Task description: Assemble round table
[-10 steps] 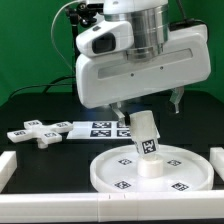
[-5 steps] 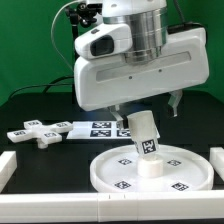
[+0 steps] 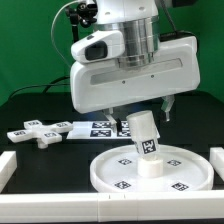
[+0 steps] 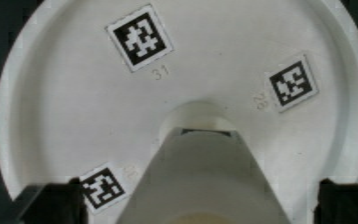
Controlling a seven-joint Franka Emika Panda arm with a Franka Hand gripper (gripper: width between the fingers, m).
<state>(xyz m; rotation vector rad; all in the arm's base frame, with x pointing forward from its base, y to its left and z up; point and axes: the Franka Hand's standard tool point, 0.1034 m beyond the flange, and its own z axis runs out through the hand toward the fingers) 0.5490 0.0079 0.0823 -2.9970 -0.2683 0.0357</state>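
The large round disc point(image 3: 110, 172) lies flat on the black table at the front, tags up. The short thick leg point(image 3: 147, 141) stands at its middle, leaning a little. My gripper point(image 3: 143, 112) hangs right above the leg, open, one finger on each side of its top, apart from it. In the wrist view the leg point(image 4: 211, 175) rises between the two dark fingertips point(image 4: 51, 205) with gaps on both sides, and the disc point(image 4: 87, 90) fills the picture behind it. The cross-shaped base point(image 3: 35, 133) lies at the exterior view's left.
The marker board point(image 3: 100, 128) lies flat behind the disc, next to the cross-shaped base. Plain white border blocks stand at the exterior view's left point(image 3: 8, 165), right point(image 3: 216, 160) and along the front point(image 3: 110, 206).
My hand has turned and shifted slightly to the exterior view's left above the leg. The leg, disc and base have not moved.
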